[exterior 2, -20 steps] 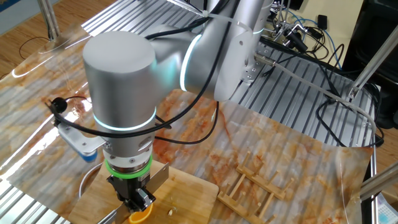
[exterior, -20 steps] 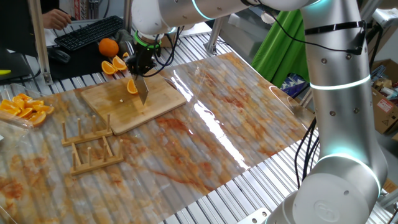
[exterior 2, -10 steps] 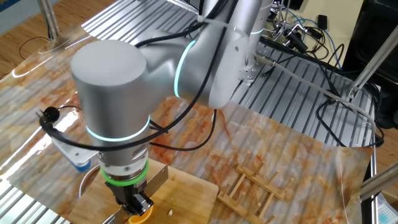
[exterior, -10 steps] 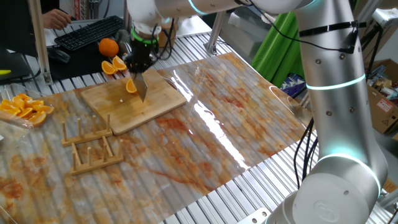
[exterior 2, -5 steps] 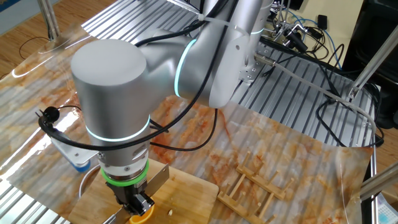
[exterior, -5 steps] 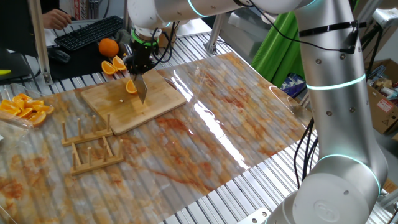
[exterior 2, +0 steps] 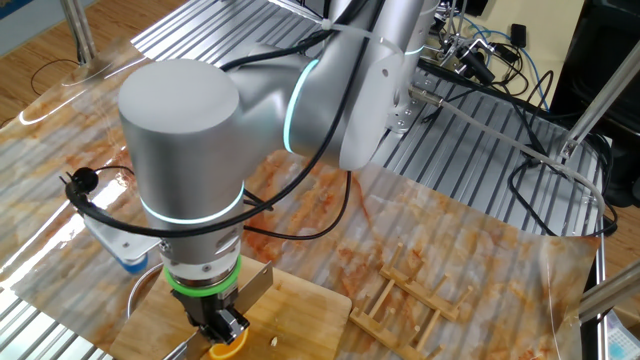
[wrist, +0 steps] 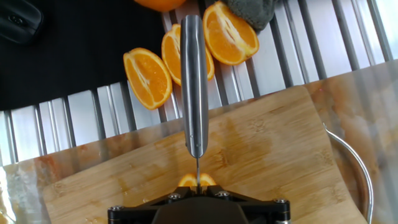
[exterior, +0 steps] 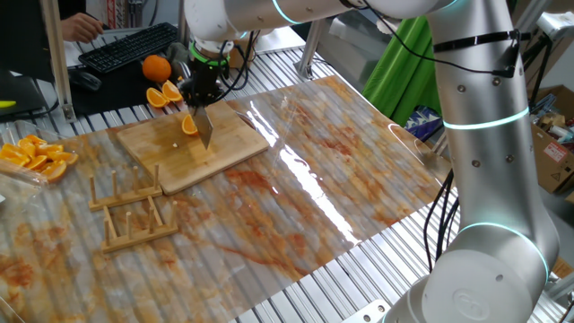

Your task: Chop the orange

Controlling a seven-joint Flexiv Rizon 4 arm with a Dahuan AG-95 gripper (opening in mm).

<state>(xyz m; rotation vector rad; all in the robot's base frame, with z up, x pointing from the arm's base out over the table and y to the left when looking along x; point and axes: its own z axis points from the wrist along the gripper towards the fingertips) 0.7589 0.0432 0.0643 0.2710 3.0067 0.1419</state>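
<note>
- On the bamboo board (exterior: 193,144), the orange (exterior: 189,125) lies under the knife (wrist: 194,93), whose blade is centred over it.
- Fingers (exterior: 201,92) grip the knife handle.
- Cutting step in hand; next, press straight down.

Large grey arm link (exterior 2: 190,150) with a glowing teal ring, filling the left of the frame. Below it, the dark pincer (exterior 2: 215,328) pointing down over a bamboo board (exterior 2: 290,315); jaw state hidden. Bright orange wedge (exterior 2: 224,350) just under the pincer, on the board at the bottom edge. Wooden rack (exterior 2: 410,300) lying beside the board on the marbled counter (exterior 2: 480,240). Black cables (exterior 2: 480,120) trailing over the slatted metal behind.
</note>
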